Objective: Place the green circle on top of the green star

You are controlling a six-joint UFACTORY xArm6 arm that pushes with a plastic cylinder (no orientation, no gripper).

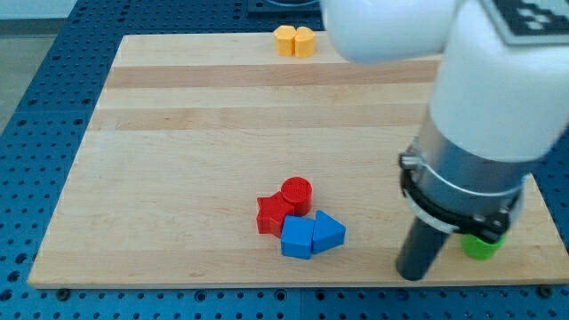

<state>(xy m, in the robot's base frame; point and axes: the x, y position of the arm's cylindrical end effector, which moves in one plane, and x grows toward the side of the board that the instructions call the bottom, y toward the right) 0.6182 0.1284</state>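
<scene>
At the board's lower right corner, my tip (413, 274) rests on the wooden board (178, 133) just left of a green block (481, 245), largely hidden behind my arm.

I carry a bare rod, no jaws to open or close, and it holds nothing. The green block's shape I cannot make out, and no second green piece shows; it may lie behind my arm. The red star (272, 214), red cylinder (297, 193) and two blue blocks (311, 235) cluster at the view's bottom centre, yellow blocks (294, 41) at top. My judgement: circle round the green block, then push slowly through its centre so it does not slip off the edge.
</scene>
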